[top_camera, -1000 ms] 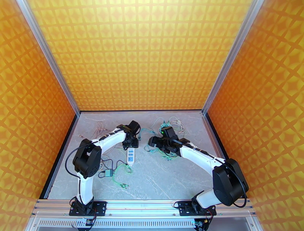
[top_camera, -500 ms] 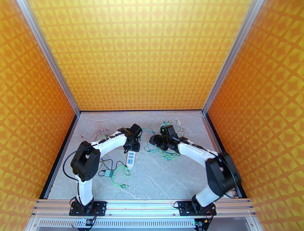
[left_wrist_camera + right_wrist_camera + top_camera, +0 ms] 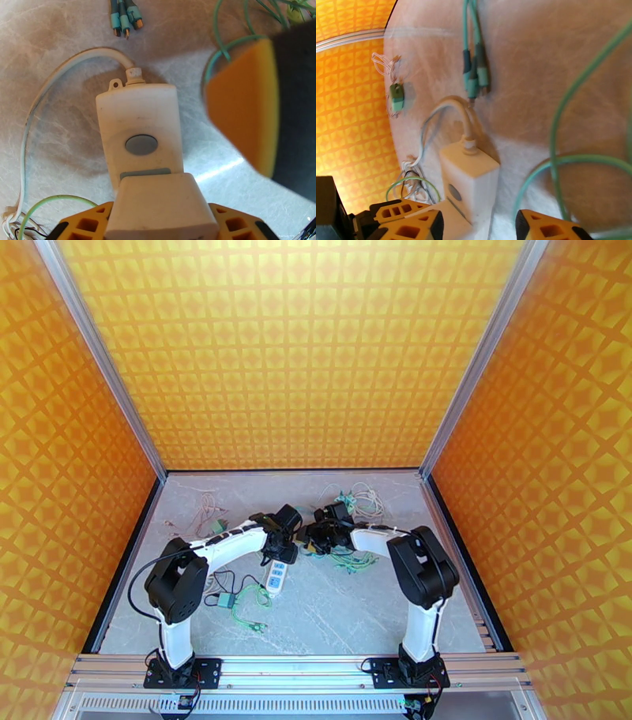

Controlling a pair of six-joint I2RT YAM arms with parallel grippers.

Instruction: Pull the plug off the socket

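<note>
White plug [image 3: 162, 205] sits in the white power strip [image 3: 138, 118] on the marble desk [image 3: 59, 39]. We see the left gripper [image 3: 162, 223] clamped on the plug. The right gripper [image 3: 476, 224] straddles the strip's cord end, jaws apart.

Lab test enclosure: orange patterned walls [image 3: 292, 350], aluminium frame posts [image 3: 479, 358], marble-look tabletop [image 3: 355, 611].

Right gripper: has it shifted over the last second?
Yes. Judged against the white cable coil at the back, the right gripper has moved left, toward the left gripper at the far end of the power strip.
</note>
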